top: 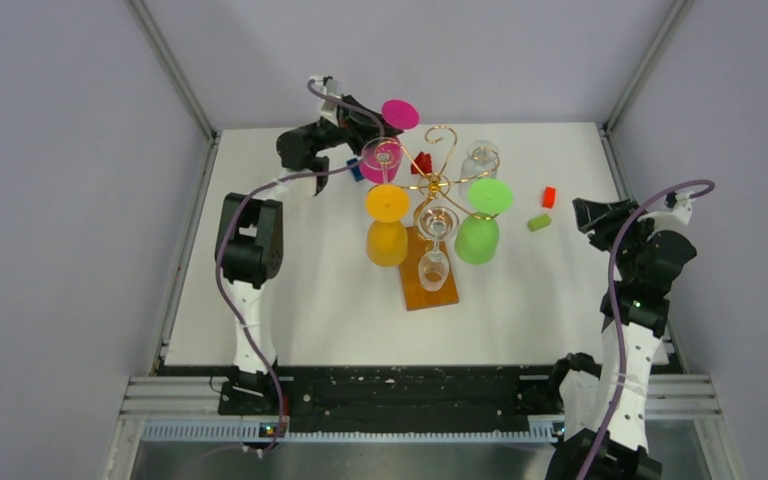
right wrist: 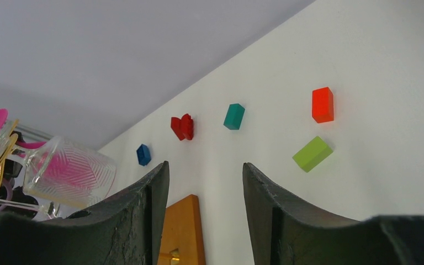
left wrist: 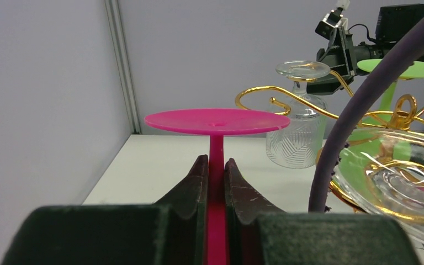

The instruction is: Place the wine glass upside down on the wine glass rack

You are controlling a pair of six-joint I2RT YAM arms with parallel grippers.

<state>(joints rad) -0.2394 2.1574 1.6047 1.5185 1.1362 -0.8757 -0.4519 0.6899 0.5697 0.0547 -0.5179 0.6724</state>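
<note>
My left claw (left wrist: pixel 216 163) is right up close. Its two black fingers are pinching the thin stem of the bright pink wine glass (left wrist: pixel 216 121). The glass is upside down, so its flat round foot sits on top like a little plate, just above my fingers. The cup part hangs below my claw.

Seen from above, the pink glass is at the far left side of the wine glass rack (top: pixel 441 182), the thin gold wire stand with curly arms on a flat orange-brown wooden base. I cannot tell if the glass touches the wire.

Other upside-down glasses hang on the rack: an orange glass (top: pixel 387 226), a green glass (top: pixel 480 226) and a clear patterned glass (top: pixel 480 158).

My right claw (right wrist: pixel 205 165) is well apart, off to the right. Its fingers are partly open and hold nothing. Near it on the white table (top: pixel 290 300) lie a small red block (top: pixel 549 196) and a small light green block (top: pixel 538 222).
</note>
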